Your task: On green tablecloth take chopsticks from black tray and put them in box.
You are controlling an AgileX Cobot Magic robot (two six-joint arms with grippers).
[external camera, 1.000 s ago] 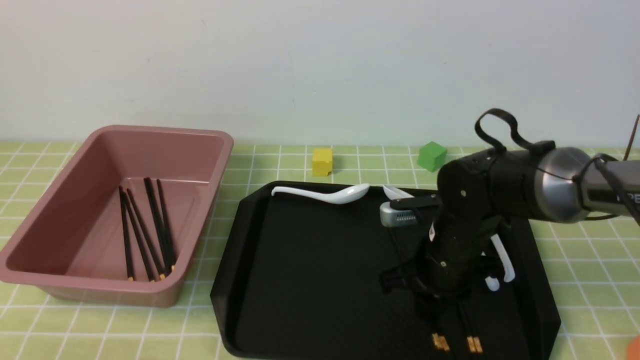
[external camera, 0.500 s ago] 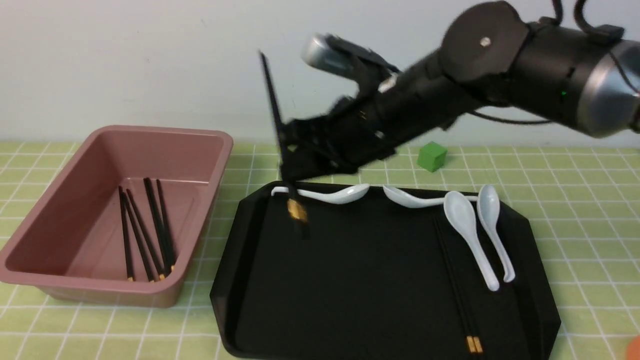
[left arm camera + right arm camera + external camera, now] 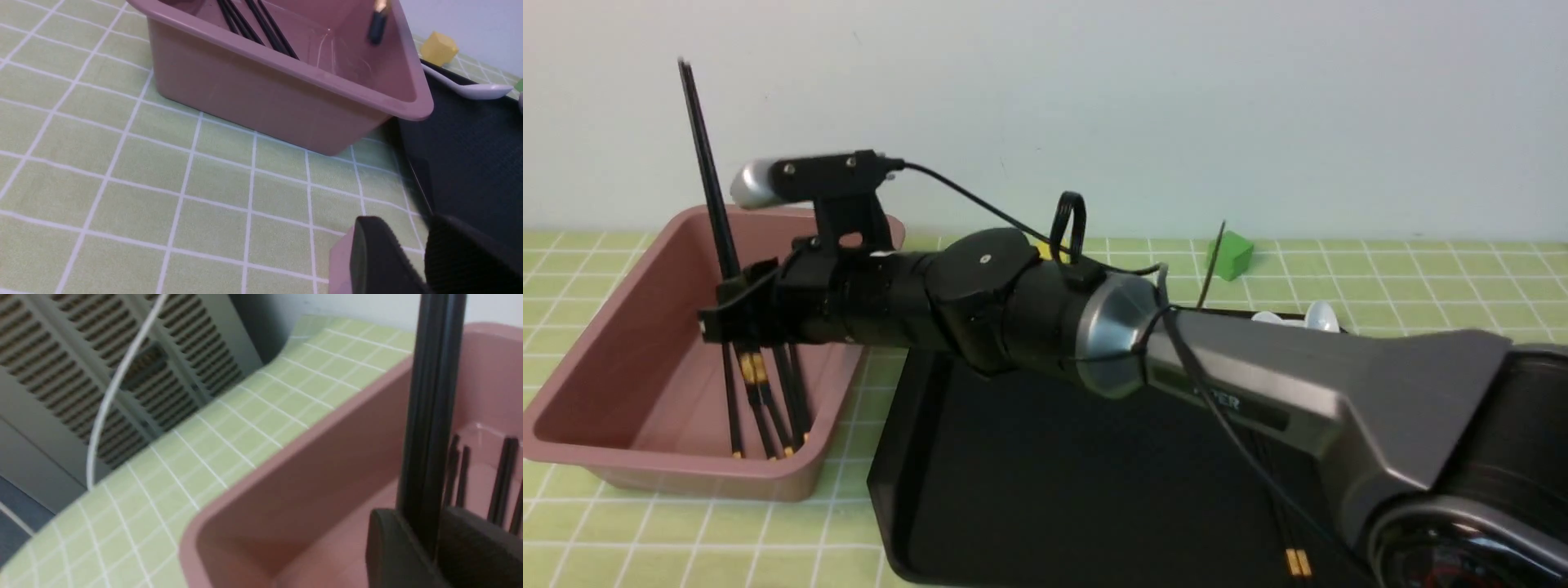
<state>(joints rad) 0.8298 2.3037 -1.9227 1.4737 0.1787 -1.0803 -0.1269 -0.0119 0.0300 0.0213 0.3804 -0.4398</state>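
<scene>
My right gripper (image 3: 731,322) is shut on a pair of black chopsticks (image 3: 709,180) and holds them upright over the pink box (image 3: 621,327), gold-banded ends down inside it. The right wrist view shows the pair (image 3: 433,396) clamped between the fingers (image 3: 392,547) above the box (image 3: 327,457). Several chopsticks (image 3: 768,416) lie on the box floor. Two more (image 3: 1294,562) lie on the black tray (image 3: 1029,474), mostly hidden by the arm. My left gripper (image 3: 412,253) is partly open and empty, low over the green tablecloth (image 3: 122,163) near the box (image 3: 265,94) and the tray (image 3: 470,155).
White spoons (image 3: 1319,314) lie at the tray's far edge, mostly hidden by my right arm; one shows in the left wrist view (image 3: 470,87). A green cube (image 3: 1229,253) and a yellow cube (image 3: 439,49) stand on the cloth behind the tray.
My right gripper closed on chopsticks on the tray's right side, lifted them and swung left across the tray to above the box. The chopsticks now stand upright in it.
</scene>
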